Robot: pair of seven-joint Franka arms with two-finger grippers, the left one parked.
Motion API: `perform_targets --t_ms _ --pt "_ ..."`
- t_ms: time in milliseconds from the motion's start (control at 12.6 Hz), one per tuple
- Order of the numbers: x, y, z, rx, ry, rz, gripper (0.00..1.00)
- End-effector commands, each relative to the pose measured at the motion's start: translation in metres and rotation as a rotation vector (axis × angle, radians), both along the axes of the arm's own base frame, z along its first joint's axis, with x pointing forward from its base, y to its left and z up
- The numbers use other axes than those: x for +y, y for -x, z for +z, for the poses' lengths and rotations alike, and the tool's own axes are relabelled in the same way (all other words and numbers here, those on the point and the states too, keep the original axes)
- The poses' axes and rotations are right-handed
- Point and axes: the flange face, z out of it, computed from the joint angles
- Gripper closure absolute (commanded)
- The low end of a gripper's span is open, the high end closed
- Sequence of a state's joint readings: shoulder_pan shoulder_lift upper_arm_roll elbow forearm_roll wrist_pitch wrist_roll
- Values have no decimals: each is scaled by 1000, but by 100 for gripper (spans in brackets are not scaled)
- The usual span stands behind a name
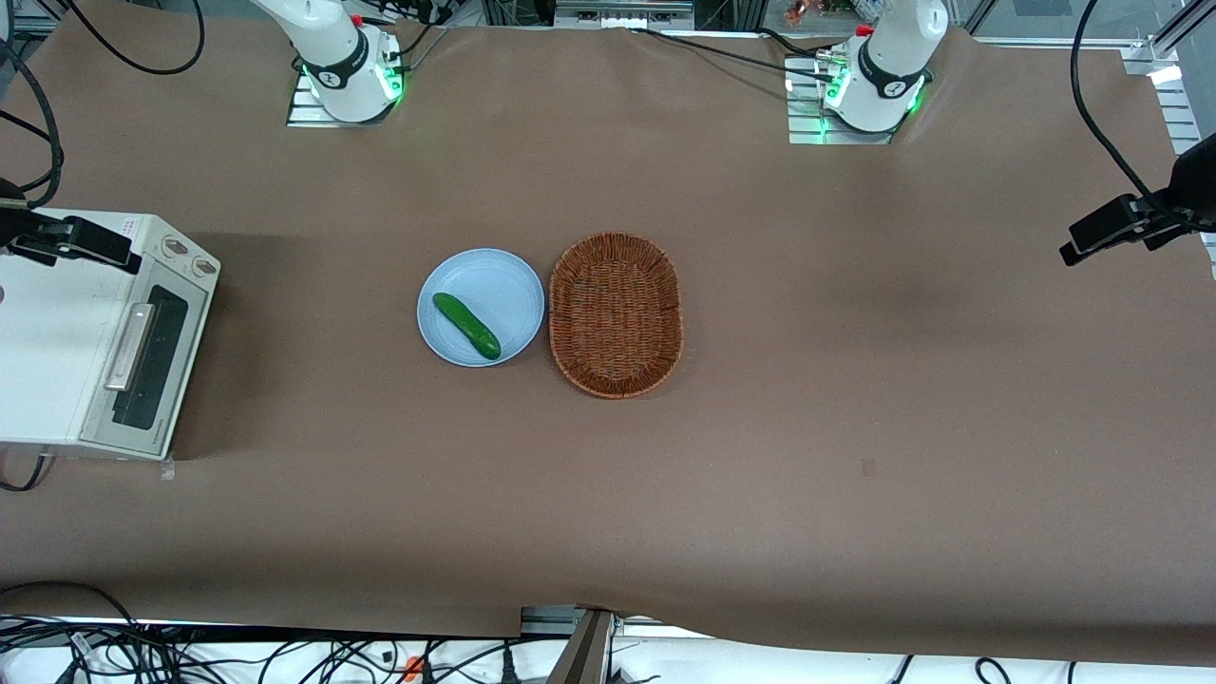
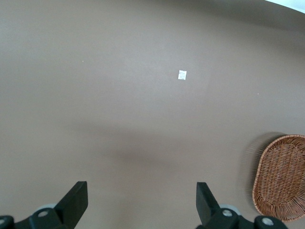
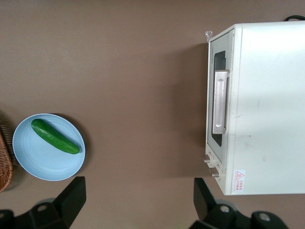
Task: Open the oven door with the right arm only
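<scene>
The white toaster oven (image 1: 57, 332) stands at the working arm's end of the table. Its oven door (image 1: 152, 356) is closed, a dark glass window with a silver bar handle (image 1: 130, 347) across it. The door (image 3: 215, 102) and handle (image 3: 219, 101) also show from above in the right wrist view, with two knobs (image 3: 213, 167) at one end. My right arm's gripper (image 1: 95, 247) hangs high over the oven's knob end, apart from the door. The gripper (image 3: 138, 198) is open, with only bare table between its black fingers (image 3: 71, 195).
A light blue plate (image 1: 503, 285) holding a green cucumber (image 1: 465, 325) sits mid-table, with a wicker basket (image 1: 616, 313) beside it. Plate (image 3: 33, 157) and cucumber (image 3: 55, 136) lie in front of the oven door. Cables run along the table's edges.
</scene>
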State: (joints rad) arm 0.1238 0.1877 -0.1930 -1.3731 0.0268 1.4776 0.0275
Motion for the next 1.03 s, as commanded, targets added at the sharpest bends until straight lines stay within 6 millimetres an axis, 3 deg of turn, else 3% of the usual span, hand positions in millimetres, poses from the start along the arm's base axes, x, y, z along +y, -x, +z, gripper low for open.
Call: perform_targets --t_ms 0,396,950 --pt "1 8 12 -4 -26 8 0" --pt "1 10 11 9 -29 8 0" --pt "7 11 -25 144 -29 13 0"
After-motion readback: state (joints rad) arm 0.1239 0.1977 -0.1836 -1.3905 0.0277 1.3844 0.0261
